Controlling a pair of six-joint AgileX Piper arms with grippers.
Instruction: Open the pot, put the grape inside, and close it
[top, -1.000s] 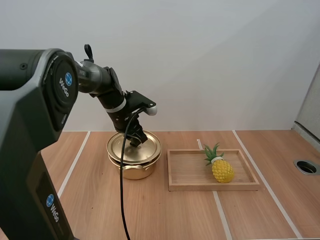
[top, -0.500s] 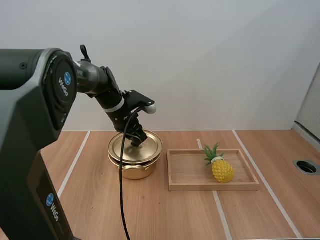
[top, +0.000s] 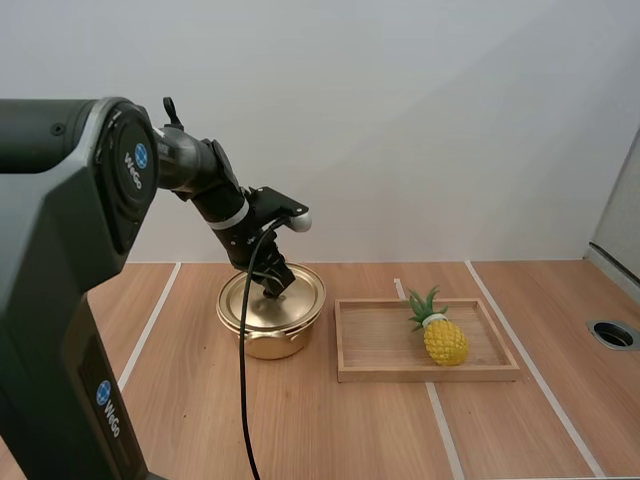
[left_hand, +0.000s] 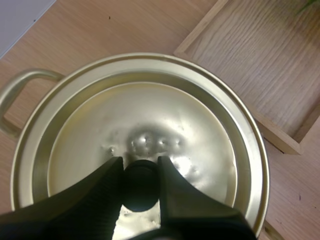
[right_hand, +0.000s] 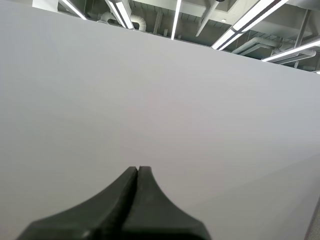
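1. High view: a round gold metal pot (top: 262, 346) is sitting on the light wooden table (top: 350, 430), and its flat gold lid (top: 302, 296) is covering its mouth, so whatever is inside is hidden. The left gripper (top: 272, 286) is reaching down onto the middle of the lid. Just beside the pot, a shallow rectangular wooden tray (top: 430, 375) is holding a yellow plastic pineapple with green leaves (top: 445, 340), which is lying toward the tray's right half, well apart from the pot.

2. Left wrist view: the left gripper (left_hand: 139, 163) is pinching the lid's (left_hand: 150, 112) black round knob (left_hand: 140, 187), with one ribbed finger (left_hand: 107, 177) pressing each side. The lid is lying on the pot's rim. The pot's looped gold handle (left_hand: 19, 83) is sticking out on the side away from the tray (left_hand: 272, 134), whose corner is coming close to the pot.

3. Right wrist view: the right gripper (right_hand: 138, 169) is pointing at a plain grey wall, its two black fingers lying together as one dark wedge and gripping nothing.
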